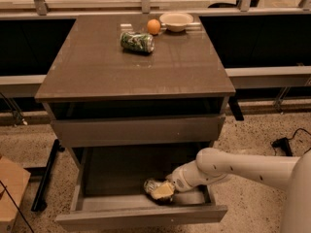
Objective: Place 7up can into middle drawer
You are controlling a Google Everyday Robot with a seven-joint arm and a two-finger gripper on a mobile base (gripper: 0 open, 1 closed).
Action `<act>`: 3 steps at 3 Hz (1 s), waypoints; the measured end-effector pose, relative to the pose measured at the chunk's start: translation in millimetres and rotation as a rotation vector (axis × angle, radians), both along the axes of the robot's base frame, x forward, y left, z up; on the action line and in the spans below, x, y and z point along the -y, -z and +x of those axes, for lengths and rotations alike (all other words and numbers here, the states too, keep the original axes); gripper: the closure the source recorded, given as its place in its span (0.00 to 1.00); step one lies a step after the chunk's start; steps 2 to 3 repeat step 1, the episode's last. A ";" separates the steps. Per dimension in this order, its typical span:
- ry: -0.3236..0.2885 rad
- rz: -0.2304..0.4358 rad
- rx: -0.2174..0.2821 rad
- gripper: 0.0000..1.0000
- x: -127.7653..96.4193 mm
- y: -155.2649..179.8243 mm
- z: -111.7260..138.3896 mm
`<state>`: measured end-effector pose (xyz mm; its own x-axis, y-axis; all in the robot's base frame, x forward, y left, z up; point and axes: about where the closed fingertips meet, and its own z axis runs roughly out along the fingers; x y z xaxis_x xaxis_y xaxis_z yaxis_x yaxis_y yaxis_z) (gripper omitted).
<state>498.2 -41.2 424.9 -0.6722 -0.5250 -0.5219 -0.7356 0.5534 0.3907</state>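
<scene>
The middle drawer is pulled out below the cabinet, showing a dark floor and low side walls. The 7up can, pale with green marks, lies on its side on the drawer floor near the front right. My gripper reaches in from the right on a white arm and sits right at the can, partly covering it.
A darker green mottled can lies on the cabinet top, with an orange and a white bowl behind it. A closed drawer front sits above the open one. A cardboard box stands at the left floor.
</scene>
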 end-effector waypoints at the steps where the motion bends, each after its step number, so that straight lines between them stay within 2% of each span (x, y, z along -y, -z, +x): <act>1: -0.001 0.000 -0.001 0.00 -0.6 0.3 -0.4; 3: -0.001 0.000 -0.001 0.00 -0.6 0.3 -0.4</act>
